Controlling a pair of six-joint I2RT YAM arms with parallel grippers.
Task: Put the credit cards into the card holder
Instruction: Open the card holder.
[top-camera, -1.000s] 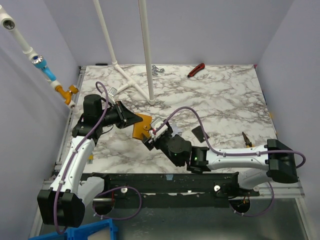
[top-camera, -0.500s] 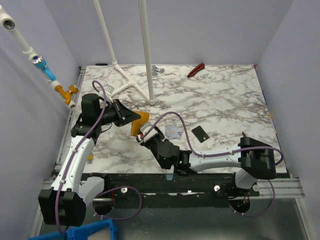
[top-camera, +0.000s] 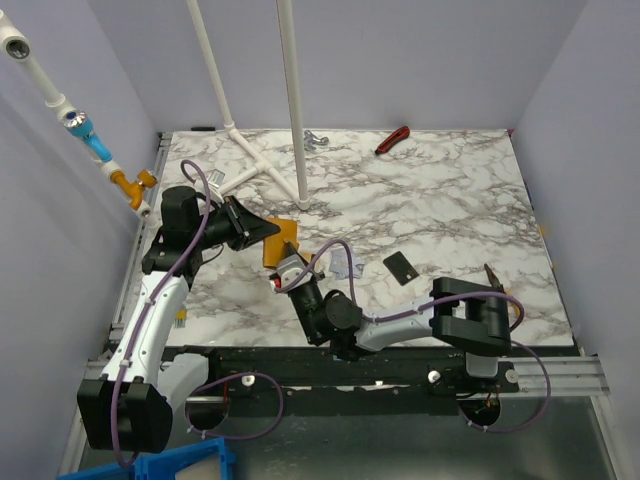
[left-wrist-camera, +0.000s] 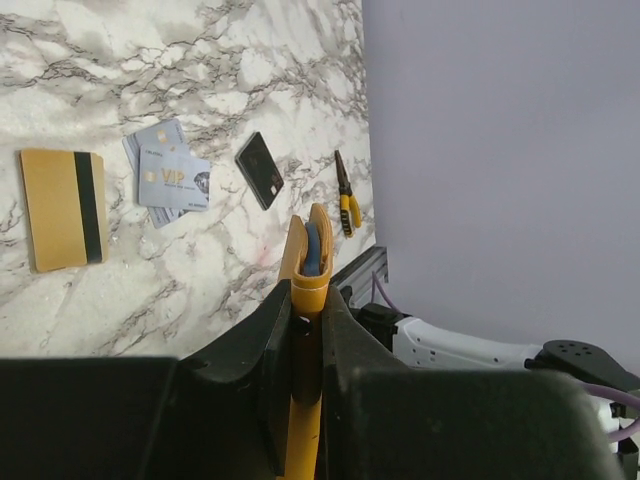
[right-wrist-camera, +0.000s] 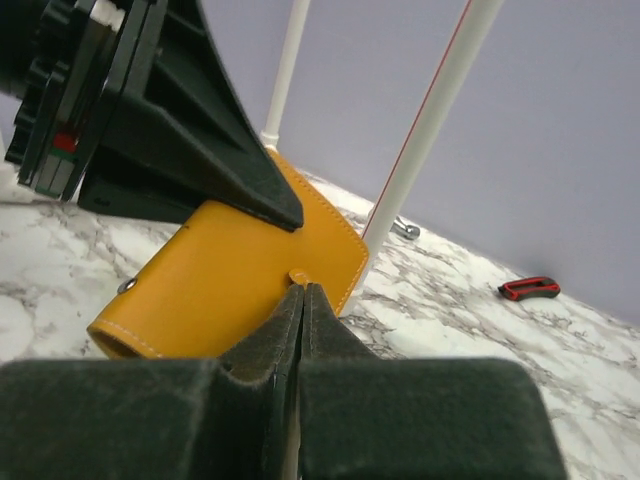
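Observation:
My left gripper (left-wrist-camera: 305, 300) is shut on a yellow card holder (left-wrist-camera: 310, 255), held on edge above the table, with a blue card (left-wrist-camera: 314, 248) showing in its slot. In the top view the card holder (top-camera: 285, 238) hangs between my left gripper (top-camera: 262, 232) and my right gripper (top-camera: 285, 272). My right gripper (right-wrist-camera: 301, 292) is shut, its tips at a small tab on the card holder's (right-wrist-camera: 230, 275) lower edge; whether it pinches the tab I cannot tell. On the table lie a gold-tan credit card with a dark stripe (left-wrist-camera: 62, 208) and pale grey-blue credit cards (left-wrist-camera: 170, 178).
A black card (top-camera: 401, 267) lies right of the grey-blue cards (top-camera: 347, 265). Yellow-handled pliers (top-camera: 492, 277) lie near the right edge and a red tool (top-camera: 393, 139) at the back. A white pipe stand (top-camera: 290, 100) rises behind the holder.
My right arm has reached left and forward to the card holder and its jaws have gone from open to shut. The left arm and the holder have barely moved.

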